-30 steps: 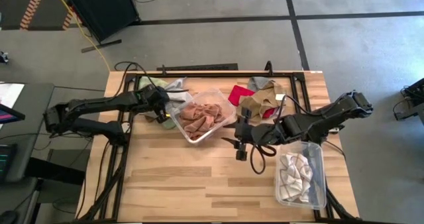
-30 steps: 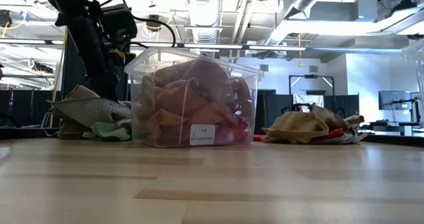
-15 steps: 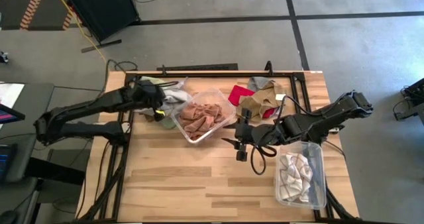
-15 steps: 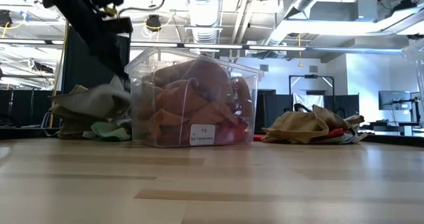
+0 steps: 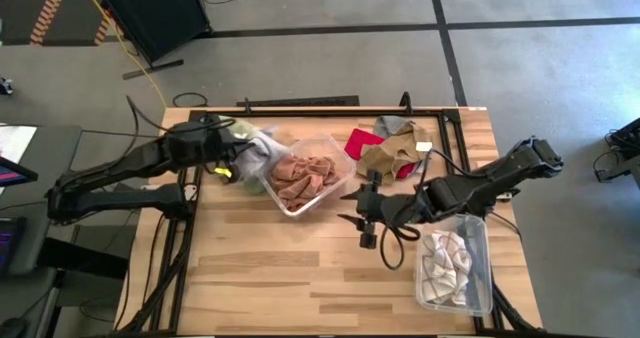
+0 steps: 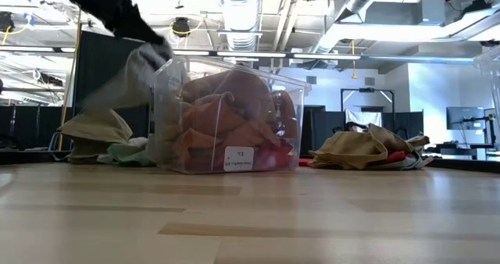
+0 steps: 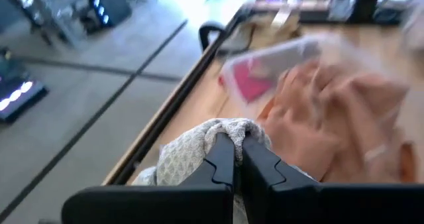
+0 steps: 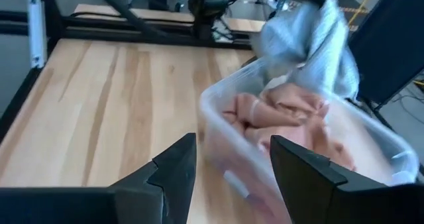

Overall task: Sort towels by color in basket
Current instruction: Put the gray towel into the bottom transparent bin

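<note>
One bin (image 5: 322, 183) holds rust cloths, another (image 5: 478, 278) white ones. The left gripper (image 5: 232, 159) pinches a grey towel (image 5: 252, 150); the right gripper (image 5: 352, 210) hangs open, empty. A pile (image 5: 392, 150) waits unsorted.

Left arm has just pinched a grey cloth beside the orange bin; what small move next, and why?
Probably lift a little more. The left gripper is shut on the grey towel, which hangs beside the clear plastic bin of rust-orange cloths, so its tail may catch the bin's rim. That bin is the wrong colour for it. The right gripper waits open near the table's middle.
</note>
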